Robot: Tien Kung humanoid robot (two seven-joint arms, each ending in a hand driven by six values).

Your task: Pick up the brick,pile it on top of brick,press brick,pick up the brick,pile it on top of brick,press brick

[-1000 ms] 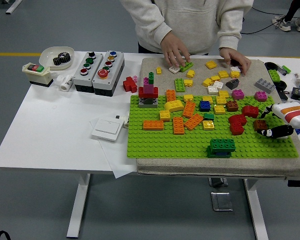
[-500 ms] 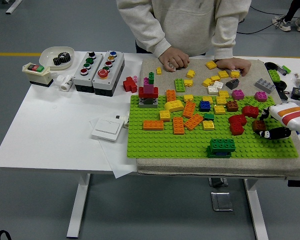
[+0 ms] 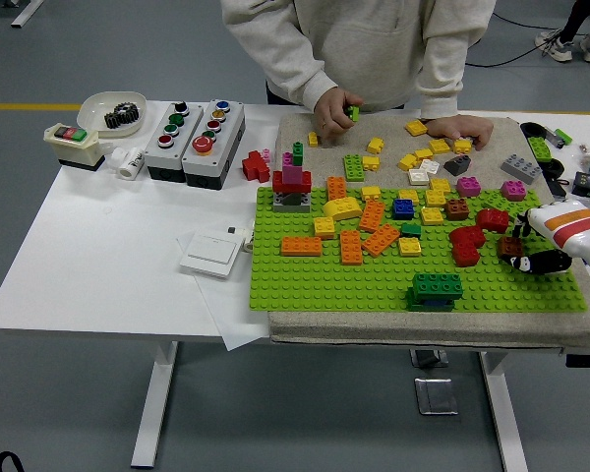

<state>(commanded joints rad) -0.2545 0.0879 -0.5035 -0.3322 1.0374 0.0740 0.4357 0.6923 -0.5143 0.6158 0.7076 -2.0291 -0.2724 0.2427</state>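
The green baseplate (image 3: pixel 374 285) lies on a grey mat on the right half of the white worktop (image 3: pixel 98 256), and everything else is placed from it. At its right edge the robot's right hand (image 3: pixel 531 251) reaches in, its black fingers curled down around a small brown brick (image 3: pixel 511 246) that sits on the plate's studs; whether the brick is fully gripped or only touched cannot be told. Just to the plate-centre side of that hand lie red bricks (image 3: pixel 469 242). Near the plate's front edge stands a dark green brick (image 3: pixel 438 285) stacked on a blue one. Toward the plate's middle are scattered orange bricks (image 3: pixel 364 236) and yellow ones, with a blue brick (image 3: pixel 403 207) among them. At the plate's far left corner rises a red and magenta stack (image 3: pixel 292 182). Beyond the plate's far edge, loose yellow bricks (image 3: pixel 423 152) rest on the mat, where a person in a light sweatshirt stands: one of the person's hands (image 3: pixel 334 110) holds a small green brick (image 3: pixel 354 113) lifted off the mat, the other hand (image 3: pixel 459 128) lies flat on the mat. Left of the plate are a white switch plate (image 3: pixel 212 252) and two grey button boxes (image 3: pixel 194 141). The robot's left arm is out of view.
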